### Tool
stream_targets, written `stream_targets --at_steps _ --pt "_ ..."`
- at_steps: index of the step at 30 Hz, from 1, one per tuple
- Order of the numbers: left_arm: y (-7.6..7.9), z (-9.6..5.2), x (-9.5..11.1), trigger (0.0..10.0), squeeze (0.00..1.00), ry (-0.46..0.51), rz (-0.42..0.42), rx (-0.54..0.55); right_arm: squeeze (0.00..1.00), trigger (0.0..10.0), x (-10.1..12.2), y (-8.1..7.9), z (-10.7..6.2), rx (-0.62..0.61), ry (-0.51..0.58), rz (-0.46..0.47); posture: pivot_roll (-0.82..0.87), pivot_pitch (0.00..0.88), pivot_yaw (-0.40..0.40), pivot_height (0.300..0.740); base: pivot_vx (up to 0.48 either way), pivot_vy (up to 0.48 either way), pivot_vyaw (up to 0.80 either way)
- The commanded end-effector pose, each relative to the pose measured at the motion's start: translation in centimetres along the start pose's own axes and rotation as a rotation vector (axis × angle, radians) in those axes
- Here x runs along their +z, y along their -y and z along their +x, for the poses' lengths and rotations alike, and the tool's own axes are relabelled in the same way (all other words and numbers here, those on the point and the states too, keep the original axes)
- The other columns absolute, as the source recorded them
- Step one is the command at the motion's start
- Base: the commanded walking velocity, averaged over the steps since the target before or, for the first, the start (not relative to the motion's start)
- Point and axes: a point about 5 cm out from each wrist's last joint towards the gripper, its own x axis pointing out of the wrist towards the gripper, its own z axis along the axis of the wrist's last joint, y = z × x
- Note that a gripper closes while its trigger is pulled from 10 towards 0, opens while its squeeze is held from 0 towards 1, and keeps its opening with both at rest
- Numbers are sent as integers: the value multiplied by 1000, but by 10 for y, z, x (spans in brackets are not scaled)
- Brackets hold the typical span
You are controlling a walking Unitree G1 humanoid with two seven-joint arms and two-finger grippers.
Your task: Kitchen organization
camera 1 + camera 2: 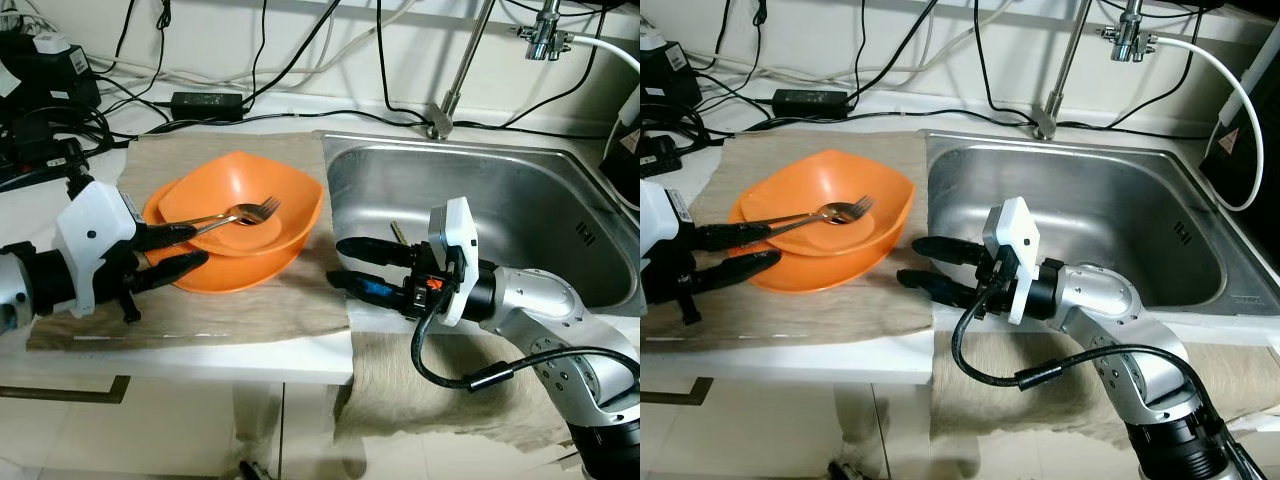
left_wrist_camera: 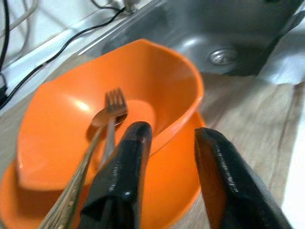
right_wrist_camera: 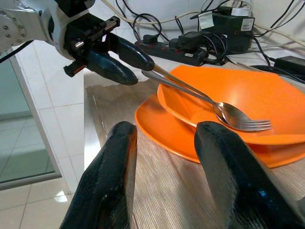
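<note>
Two pieces of cutlery: a fork (image 1: 262,209) and a spoon (image 1: 238,213) lie together in my orange bowl (image 1: 292,195), heads near the bowl's middle.
Bowl: it sits nested on an orange plate (image 1: 222,274), and both rest on the beige mat (image 1: 290,300) on the counter, just beside the sink (image 1: 520,200).
Long axis: the two handles run side by side from the bowl's middle out over the rim on my left and towards my left gripper (image 1: 178,250); the tines and the spoon bowl point towards the sink.
Left gripper: my fingers are parted, both above the plate, with the handle ends meeting the upper finger; I am holding nothing firmly as far as I can judge.
Right gripper (image 1: 352,265): spread wide and empty, hovering at the sink's near corner, aimed at the dishes and apart from them.
Done so far: my guess is that the dishes and cutlery are already gathered into one stack on the mat.
Left to do: I judge that the stack or the cutlery has yet to go to its proper place, whether sink or storage; the pictures do not tell me which.
Sink: a small object lies inside it near my right gripper, too small for me to name.
Behind the mat: black cables (image 1: 250,70) and a power adapter (image 1: 207,101) along the wall.
</note>
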Motion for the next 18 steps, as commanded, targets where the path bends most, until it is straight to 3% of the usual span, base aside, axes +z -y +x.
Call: stream_targets --at_steps 1,3,4,5,18 --pt "-2 -2 1 10000 1000 -28 65 21 0 10000 1 1 -1 4 -10 -17 10 0 -56 740 0 0 0" --pt "-6 -3 -3 10000 969 -73 168 66 0 10000 1 2 -1 6 -11 -17 9 0 -57 740 0 0 0" --pt "-6 -3 -3 10000 969 -73 168 66 0 10000 1 2 -1 6 -11 -17 9 0 -57 740 0 0 0" --pt "-6 -3 -3 10000 0 -75 193 74 0 10000 1 2 -1 7 -11 -18 9 0 -57 740 0 0 0" --pt "-17 1 -11 10000 0 -114 335 158 0 10000 1 -1 1 24 -12 -18 8 0 -54 740 0 0 0"
